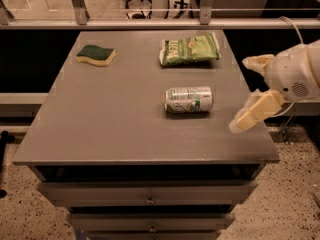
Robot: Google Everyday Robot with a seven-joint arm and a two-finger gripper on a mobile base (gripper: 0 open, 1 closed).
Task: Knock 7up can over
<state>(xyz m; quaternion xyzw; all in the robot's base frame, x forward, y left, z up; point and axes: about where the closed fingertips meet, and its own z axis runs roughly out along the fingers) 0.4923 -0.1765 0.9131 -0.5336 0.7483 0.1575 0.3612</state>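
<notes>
The 7up can (189,100), silver-white with green print, lies on its side near the middle of the grey table (110,119), its top pointing left. My gripper (241,95) is over the table's right edge, to the right of the can and apart from it. Its two cream fingers (256,111) are spread wide, with nothing between them.
A green crinkly snack bag (190,49) lies at the back of the table, behind the can. A green and yellow sponge (96,54) lies at the back left. Drawers (150,196) sit below the tabletop. A rail and office chairs stand behind the table.
</notes>
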